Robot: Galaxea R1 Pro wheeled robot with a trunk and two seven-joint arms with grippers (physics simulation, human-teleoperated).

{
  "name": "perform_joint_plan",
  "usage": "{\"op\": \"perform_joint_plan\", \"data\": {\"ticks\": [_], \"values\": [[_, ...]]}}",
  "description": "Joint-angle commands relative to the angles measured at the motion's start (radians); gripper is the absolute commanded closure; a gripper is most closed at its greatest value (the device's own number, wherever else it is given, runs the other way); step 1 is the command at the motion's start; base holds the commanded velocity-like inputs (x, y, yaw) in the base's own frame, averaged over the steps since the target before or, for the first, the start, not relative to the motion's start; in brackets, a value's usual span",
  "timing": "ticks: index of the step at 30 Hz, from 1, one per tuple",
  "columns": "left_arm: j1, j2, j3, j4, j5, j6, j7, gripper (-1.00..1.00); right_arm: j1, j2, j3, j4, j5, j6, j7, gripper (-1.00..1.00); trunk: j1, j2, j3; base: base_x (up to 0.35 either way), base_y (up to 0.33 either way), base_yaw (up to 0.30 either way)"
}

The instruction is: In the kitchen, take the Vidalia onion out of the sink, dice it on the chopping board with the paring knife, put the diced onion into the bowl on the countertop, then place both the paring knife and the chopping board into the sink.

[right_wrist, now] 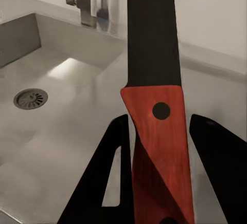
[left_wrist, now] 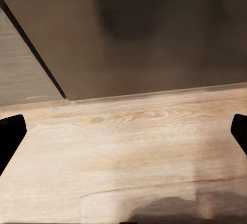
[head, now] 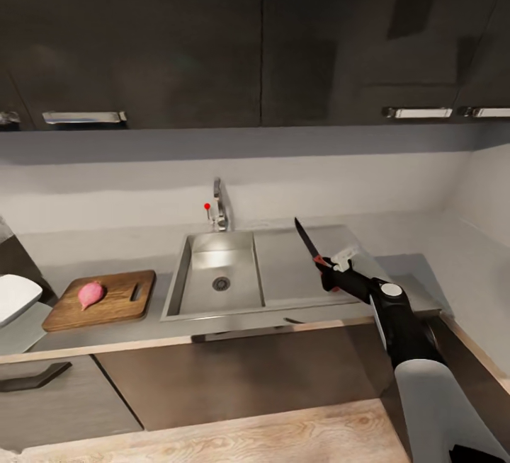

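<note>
Head view, right claw (head: 330, 269) grasping paring knife (head: 309, 244) above drainboard (head: 304, 272), left claw released.

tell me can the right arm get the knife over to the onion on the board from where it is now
Probably yes. The right gripper holds the paring knife above the drainboard, and only the open sink lies between it and the onion on the chopping board, though it's a long reach.

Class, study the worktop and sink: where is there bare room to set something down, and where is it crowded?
Free: the sink basin, bare around its drain, and the steel drainboard beside it, below the paring knife in the right gripper. Grey countertop to the drainboard's right is bare too. Crowded: the left end, where the chopping board carries the onion beside the bowl.
</note>
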State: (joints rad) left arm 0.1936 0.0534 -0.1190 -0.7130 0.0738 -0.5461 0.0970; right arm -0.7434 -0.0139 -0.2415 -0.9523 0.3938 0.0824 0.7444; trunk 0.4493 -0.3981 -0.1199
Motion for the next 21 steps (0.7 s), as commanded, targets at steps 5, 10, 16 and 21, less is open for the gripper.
{"op": "perform_joint_plan", "data": {"ticks": [5, 10, 16, 21], "values": [[0.000, 0.001, -0.008, 0.003, 0.008, -0.002, 0.009, -1.00, -0.001, 0.013, -0.002, 0.003, 0.003, 0.004, -0.022, 1.00, 0.001, -0.002, 0.004, 0.000, 0.000, 0.206], [0.000, 0.000, -0.008, 0.005, 0.008, -0.002, 0.009, -1.00, 0.001, 0.027, -0.001, 0.010, 0.003, 0.002, -0.106, 1.00, 0.001, -0.002, 0.006, 0.000, 0.000, 0.068], [0.000, 0.000, -0.008, 0.011, 0.008, -0.002, 0.009, -1.00, 0.002, 0.031, -0.001, 0.015, 0.003, -0.009, -0.130, 1.00, 0.001, -0.002, 0.006, 0.000, 0.000, 0.006], [0.000, 0.000, -0.007, 0.018, 0.008, -0.002, 0.009, -1.00, 0.002, 0.031, 0.001, 0.034, 0.003, -0.015, -0.132, 1.00, 0.001, -0.002, 0.006, -0.063, 0.089, 0.000]]}}
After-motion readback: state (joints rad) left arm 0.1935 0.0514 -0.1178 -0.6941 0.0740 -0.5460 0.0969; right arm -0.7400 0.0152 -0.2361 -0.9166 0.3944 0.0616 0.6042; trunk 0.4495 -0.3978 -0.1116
